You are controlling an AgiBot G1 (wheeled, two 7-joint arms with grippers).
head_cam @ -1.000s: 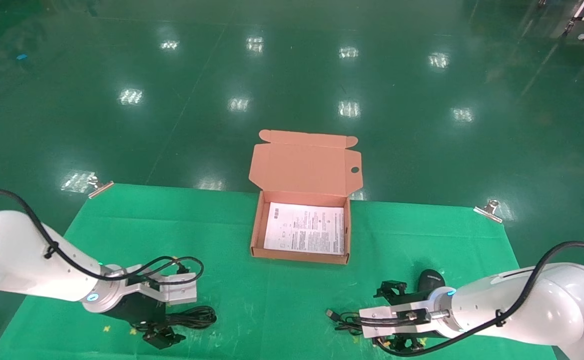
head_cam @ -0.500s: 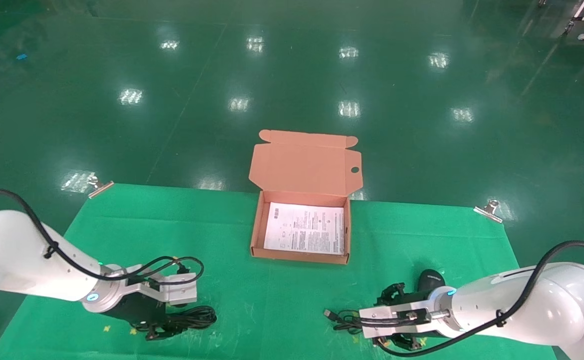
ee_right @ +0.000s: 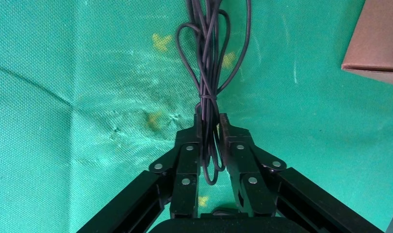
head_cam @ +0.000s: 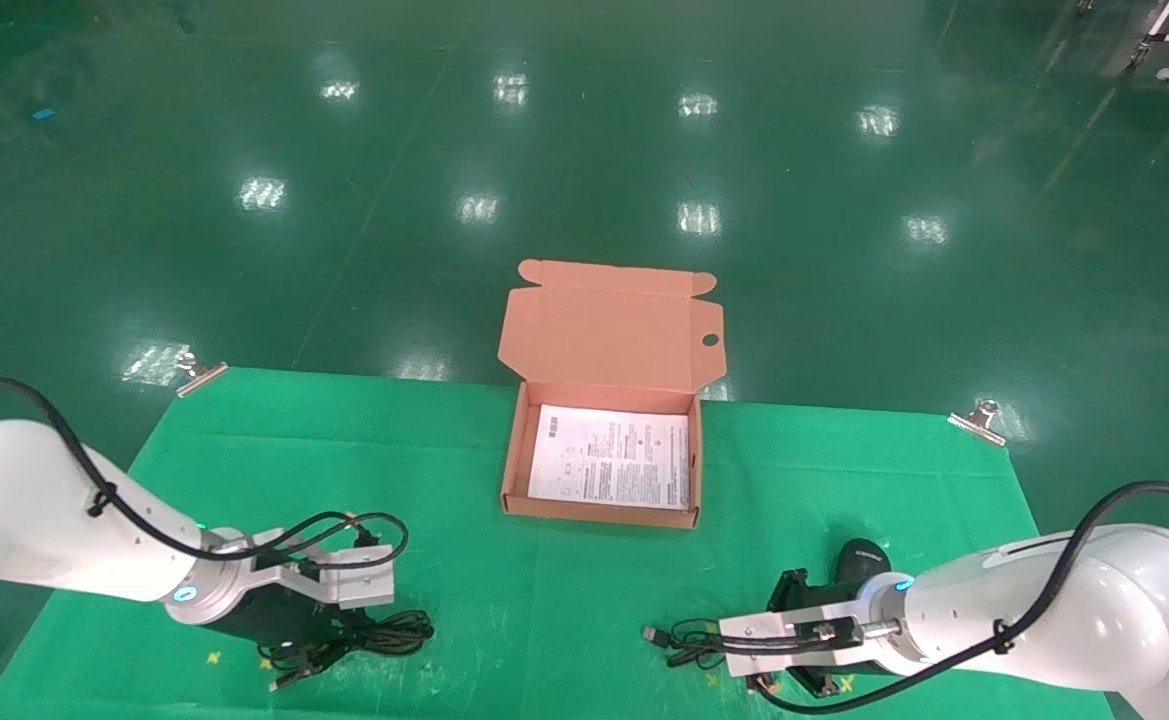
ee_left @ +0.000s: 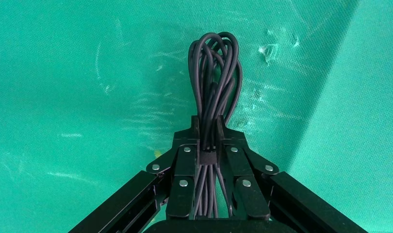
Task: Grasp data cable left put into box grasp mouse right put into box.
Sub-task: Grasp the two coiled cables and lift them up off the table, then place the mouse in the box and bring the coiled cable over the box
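Observation:
The data cable (head_cam: 384, 633), a narrow black bundle of loops, lies on the green cloth at the front left. My left gripper (head_cam: 329, 642) is shut on it; in the left wrist view the fingers (ee_left: 209, 127) pinch the bundle (ee_left: 214, 68) across its middle. The black mouse (head_cam: 862, 558) sits at the front right, partly hidden behind my right arm. My right gripper (head_cam: 796, 662) is beside it, shut on the mouse's thin cord (head_cam: 689, 640). The right wrist view shows the cord's tied loops (ee_right: 211, 53) squeezed in the gripper (ee_right: 211, 122). The orange-pink box (head_cam: 516, 450) stands open at the middle.
A white printed leaflet (head_cam: 612, 455) lies in the box, whose lid (head_cam: 609, 325) stands up at the back. A box corner shows in the right wrist view (ee_right: 379, 43). Metal clips (head_cam: 979, 418) hold the cloth's far corners. The cord's USB plug (head_cam: 652, 634) points left.
Both grippers have gone from open to shut: the left one has closed on the data cable, the right one on the mouse's cord. The arms themselves have barely moved.

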